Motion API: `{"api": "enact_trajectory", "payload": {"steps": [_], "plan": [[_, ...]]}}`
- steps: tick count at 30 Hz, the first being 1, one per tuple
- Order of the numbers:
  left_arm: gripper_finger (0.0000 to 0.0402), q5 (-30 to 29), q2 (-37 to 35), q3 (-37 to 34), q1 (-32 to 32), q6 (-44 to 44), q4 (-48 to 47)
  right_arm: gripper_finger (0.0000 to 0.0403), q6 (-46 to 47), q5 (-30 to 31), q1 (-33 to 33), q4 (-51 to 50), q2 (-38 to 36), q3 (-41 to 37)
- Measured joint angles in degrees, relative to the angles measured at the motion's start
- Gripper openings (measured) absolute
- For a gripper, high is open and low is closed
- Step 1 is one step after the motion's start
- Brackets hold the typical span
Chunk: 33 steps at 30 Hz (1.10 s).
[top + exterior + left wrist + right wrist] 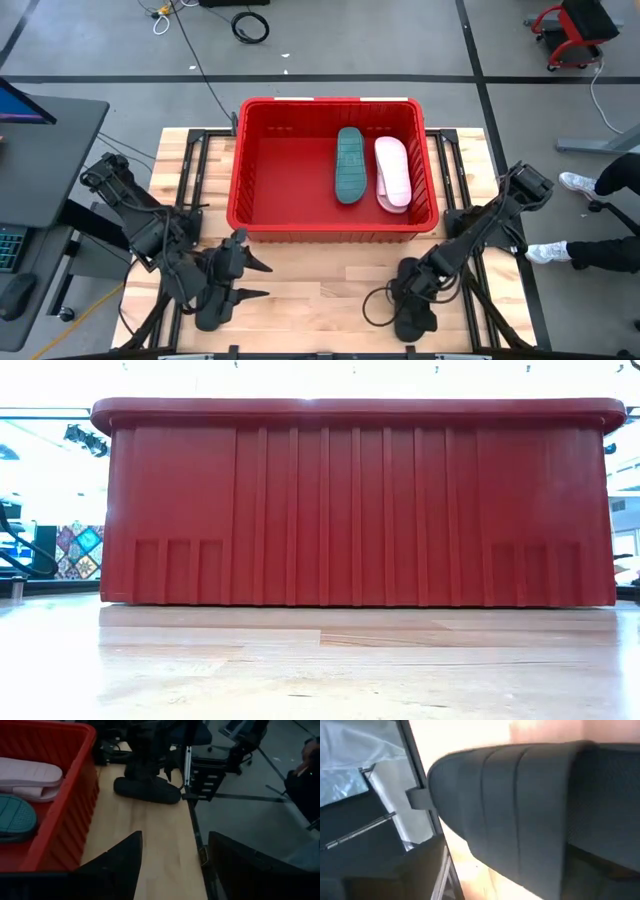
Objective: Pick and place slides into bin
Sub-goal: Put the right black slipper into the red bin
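The red bin (330,103) stands at the table's far middle and fills the low view (350,510). Inside it lie a teal slide (349,165), sole up, and a pale pink-white slide (392,172), side by side; both also show in the left wrist view (12,817) (30,777). My left gripper (257,280) is open and empty near the front edge, left of centre, pointing toward the table's right (175,837). My right gripper (408,300) is low over a black slide (147,790) on the table at the front right. The slide's ribbed strap (530,810) fills the right wrist view.
Bare wooden tabletop (320,290) lies between the two grippers, in front of the bin. A black cable (375,305) loops beside the right arm. A person's legs and shoes (585,215) show off the table's right side. The other slides are out of view.
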Motion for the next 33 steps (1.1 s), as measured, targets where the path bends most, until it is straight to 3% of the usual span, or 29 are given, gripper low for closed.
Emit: {"api": "enact_trajectory", "payload": {"steps": [4,9,13,18,26,33], "plan": [[0.0225,-1.9,0.0,0.0,0.2,-0.1,0.0,0.0246,-2.5,1.2,0.2,4.4,0.0,-0.8],[0.0218,-2.3,-0.1,0.0,1.4,0.7,0.1,0.0117,-7.8,6.1,0.2,6.1,0.0,-0.8],[0.0212,-2.4,-1.7,0.0,2.2,3.7,0.1,0.0019,-7.9,5.2,-0.2,7.4,0.0,-0.1],[0.0206,-2.4,-5.0,0.0,3.1,8.2,-0.1,0.0015,-7.3,3.9,-0.8,5.2,0.0,7.7],[0.0207,-2.4,-10.2,0.0,5.8,17.0,-0.2,0.0009,-15.1,10.4,-7.6,-8.6,0.5,34.6],[0.0208,-2.3,-14.5,0.0,9.2,20.0,0.0,0.0009,-34.9,19.9,-17.6,-13.3,0.9,55.4]]}}
